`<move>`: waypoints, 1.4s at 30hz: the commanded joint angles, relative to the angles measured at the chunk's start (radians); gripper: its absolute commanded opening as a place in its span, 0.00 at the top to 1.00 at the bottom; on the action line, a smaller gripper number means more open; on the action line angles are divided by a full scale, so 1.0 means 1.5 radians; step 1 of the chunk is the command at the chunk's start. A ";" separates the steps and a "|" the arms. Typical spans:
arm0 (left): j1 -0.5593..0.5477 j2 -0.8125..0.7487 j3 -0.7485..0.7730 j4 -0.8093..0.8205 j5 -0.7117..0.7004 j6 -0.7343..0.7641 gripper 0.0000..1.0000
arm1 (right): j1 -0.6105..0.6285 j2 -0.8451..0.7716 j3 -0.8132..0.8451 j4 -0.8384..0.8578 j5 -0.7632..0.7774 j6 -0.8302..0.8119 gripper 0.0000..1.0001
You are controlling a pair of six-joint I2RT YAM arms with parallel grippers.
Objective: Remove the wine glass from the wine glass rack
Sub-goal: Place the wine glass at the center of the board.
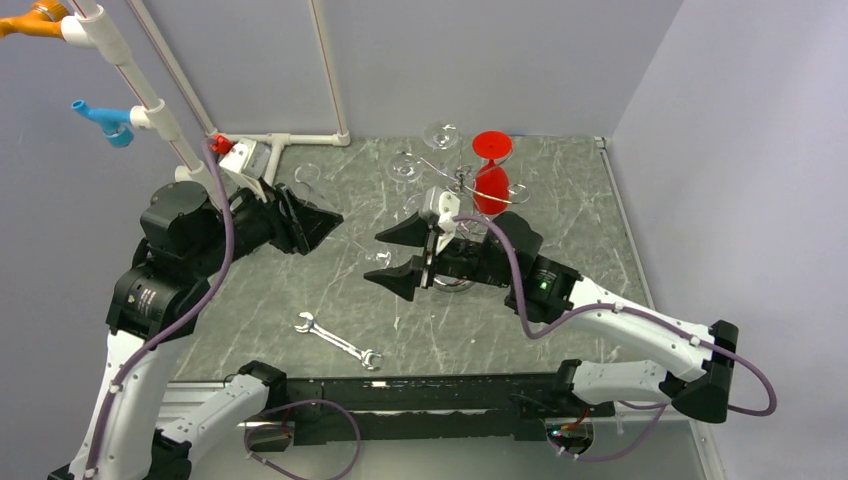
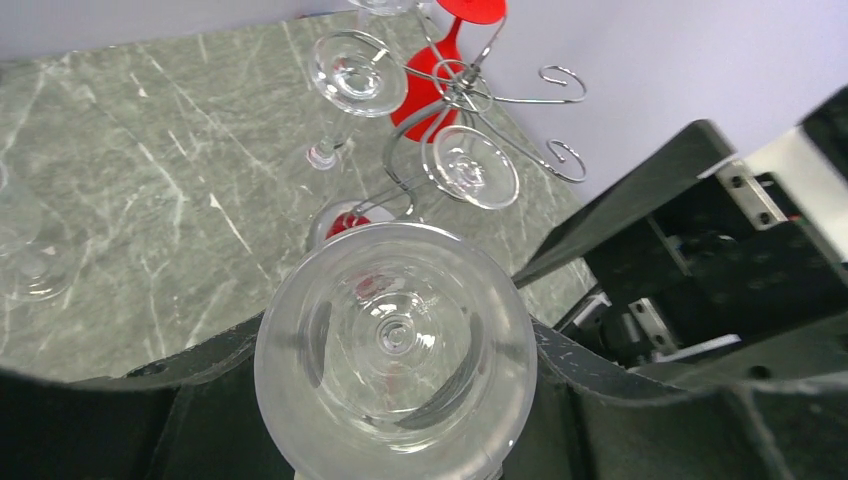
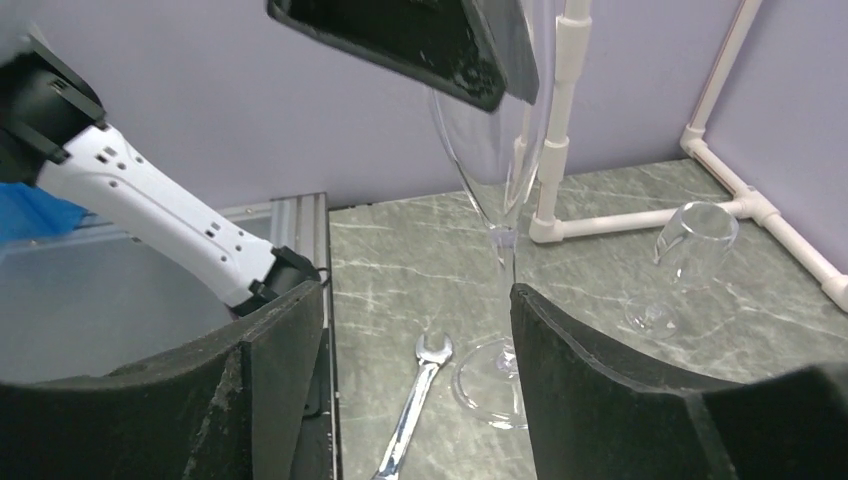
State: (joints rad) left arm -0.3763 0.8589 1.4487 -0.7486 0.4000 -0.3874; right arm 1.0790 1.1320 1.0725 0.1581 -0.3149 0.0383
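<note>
My left gripper (image 1: 315, 225) is shut on the bowl of a clear wine glass (image 2: 395, 335), seen from the rim down in the left wrist view. In the right wrist view that glass (image 3: 495, 150) is held upright with its foot above the table. My right gripper (image 1: 372, 258) is open just short of its stem, which runs close to the right finger (image 3: 600, 390) with a wide gap on the other side. The chrome wine glass rack (image 2: 470, 90) stands behind, carrying a red glass (image 1: 490, 185) and clear glasses (image 2: 358, 72); my right arm hides its base.
A silver wrench (image 1: 340, 342) lies on the marble table near the front edge, just left of the glass's foot (image 3: 490, 385) in the right wrist view. Another clear glass (image 3: 690, 250) stands by the white pipe frame (image 1: 290, 140) at the back left. Walls close off the back and right.
</note>
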 commanded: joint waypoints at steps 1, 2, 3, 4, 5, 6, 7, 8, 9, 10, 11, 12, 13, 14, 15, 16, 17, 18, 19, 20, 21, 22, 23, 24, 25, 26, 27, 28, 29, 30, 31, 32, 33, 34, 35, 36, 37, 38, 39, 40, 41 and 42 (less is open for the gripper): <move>0.002 -0.008 0.030 0.011 -0.049 0.028 1.00 | 0.004 -0.023 0.068 -0.054 0.013 0.045 0.28; 0.002 -0.008 0.028 0.014 -0.053 0.032 1.00 | 0.004 -0.020 0.075 -0.066 0.024 0.054 0.27; 0.002 -0.010 0.024 0.018 -0.058 0.036 1.00 | 0.003 -0.018 0.082 -0.073 0.031 0.061 0.26; 0.002 -0.012 0.019 0.022 -0.064 0.040 1.00 | 0.004 -0.016 0.085 -0.077 0.039 0.067 0.26; 0.002 -0.014 0.015 0.026 -0.072 0.043 1.00 | 0.004 -0.017 0.087 -0.077 0.047 0.075 0.25; 0.002 -0.015 0.011 0.029 -0.080 0.047 1.00 | 0.004 -0.020 0.085 -0.072 0.059 0.083 0.24; 0.002 -0.017 0.006 0.030 -0.087 0.051 1.00 | 0.004 -0.025 0.081 -0.063 0.072 0.093 0.22; 0.002 -0.017 0.003 0.032 -0.096 0.056 1.00 | 0.004 -0.031 0.076 -0.054 0.085 0.104 0.19; 0.001 -0.016 -0.001 0.032 -0.104 0.059 1.00 | 0.004 -0.039 0.071 -0.045 0.093 0.113 0.16; 0.002 -0.015 -0.003 0.033 -0.112 0.065 1.00 | 0.004 -0.044 0.068 -0.038 0.096 0.118 0.12; 0.002 -0.013 -0.006 0.033 -0.120 0.070 1.00 | 0.004 -0.048 0.067 -0.035 0.096 0.122 0.05; 0.002 -0.010 -0.010 0.033 -0.127 0.075 1.00 | 0.004 -0.050 0.070 -0.036 0.096 0.125 0.01; 0.002 -0.007 -0.014 0.035 -0.135 0.079 1.00 | 0.003 -0.051 0.076 -0.040 0.095 0.129 0.00; 0.002 -0.006 -0.019 0.038 -0.142 0.084 1.00 | 0.004 -0.051 0.082 -0.045 0.095 0.134 0.00; 0.002 -0.004 -0.026 0.042 -0.148 0.088 1.00 | 0.004 -0.052 0.086 -0.047 0.095 0.142 0.00; 0.003 -0.004 -0.034 0.049 -0.155 0.092 1.00 | 0.003 -0.055 0.089 -0.044 0.095 0.153 0.00; 0.003 -0.003 -0.044 0.057 -0.162 0.095 1.00 | 0.004 -0.059 0.090 -0.035 0.096 0.166 0.00; 0.002 -0.002 -0.053 0.065 -0.173 0.097 1.00 | 0.004 -0.064 0.087 -0.015 0.101 0.186 0.00; 0.002 -0.002 -0.061 0.071 -0.182 0.098 1.00 | 0.003 -0.071 0.084 0.004 0.107 0.209 0.00; 0.002 0.001 -0.070 0.080 -0.190 0.100 1.00 | 0.003 -0.078 0.081 0.020 0.117 0.233 0.00; 0.002 0.003 -0.077 0.090 -0.198 0.101 1.00 | 0.004 -0.081 0.082 0.030 0.133 0.257 0.00; 0.003 0.006 -0.084 0.096 -0.205 0.101 1.00 | 0.004 -0.084 0.084 0.037 0.143 0.277 0.00; 0.002 0.008 -0.090 0.105 -0.210 0.102 1.00 | 0.004 -0.086 0.088 0.046 0.151 0.292 0.00; 0.002 0.011 -0.100 0.114 -0.213 0.104 1.00 | 0.004 -0.088 0.087 0.059 0.153 0.308 0.00; 0.003 0.014 -0.104 0.123 -0.217 0.105 1.00 | 0.003 -0.091 0.081 0.090 0.153 0.322 0.00; 0.003 0.018 -0.114 0.132 -0.222 0.106 1.00 | 0.004 -0.097 0.065 0.131 0.154 0.338 0.00; 0.004 0.023 -0.119 0.137 -0.227 0.107 1.00 | 0.004 -0.105 0.051 0.170 0.159 0.354 0.00; 0.005 0.029 -0.123 0.141 -0.234 0.109 1.00 | 0.004 -0.110 0.041 0.210 0.160 0.365 0.00; 0.007 0.034 -0.126 0.143 -0.244 0.108 1.00 | 0.004 -0.115 0.036 0.243 0.154 0.379 0.00; 0.009 0.041 -0.129 0.145 -0.252 0.109 1.00 | 0.004 -0.118 0.036 0.265 0.149 0.397 0.00; 0.010 0.045 -0.134 0.149 -0.259 0.107 1.00 | 0.004 -0.119 0.041 0.279 0.150 0.414 0.00; 0.012 0.050 -0.140 0.155 -0.264 0.107 1.00 | 0.005 -0.118 0.048 0.287 0.148 0.426 0.00; 0.015 0.054 -0.146 0.164 -0.265 0.107 1.00 | 0.005 -0.116 0.058 0.293 0.147 0.437 0.00; 0.017 0.057 -0.153 0.172 -0.265 0.108 1.00 | 0.003 -0.111 0.070 0.297 0.144 0.449 0.00; 0.019 0.062 -0.159 0.179 -0.265 0.109 1.00 | 0.004 -0.107 0.079 0.307 0.138 0.464 0.00; 0.021 0.066 -0.163 0.184 -0.265 0.108 1.00 | 0.004 -0.103 0.084 0.322 0.134 0.476 0.00; 0.024 0.072 -0.166 0.187 -0.265 0.106 1.00 | 0.004 -0.101 0.084 0.344 0.131 0.486 0.00; 0.026 0.078 -0.171 0.192 -0.265 0.106 1.00 | 0.004 -0.100 0.080 0.380 0.128 0.500 0.00; 0.029 0.082 -0.175 0.198 -0.265 0.107 1.00 | 0.003 -0.100 0.077 0.401 0.127 0.513 0.00; 0.033 0.085 -0.180 0.202 -0.265 0.107 1.00 | 0.004 -0.101 0.079 0.411 0.126 0.520 0.00; 0.037 0.088 -0.187 0.207 -0.265 0.109 1.00 | 0.004 -0.102 0.083 0.414 0.125 0.525 0.00; 0.042 0.089 -0.198 0.213 -0.265 0.110 1.00 | 0.004 -0.104 0.087 0.414 0.124 0.524 0.00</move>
State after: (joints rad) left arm -0.3347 0.9890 1.1767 -0.5304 0.0208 -0.2436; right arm 1.0809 0.9836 1.1564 0.6373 -0.1108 0.7509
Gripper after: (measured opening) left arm 0.612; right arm 0.994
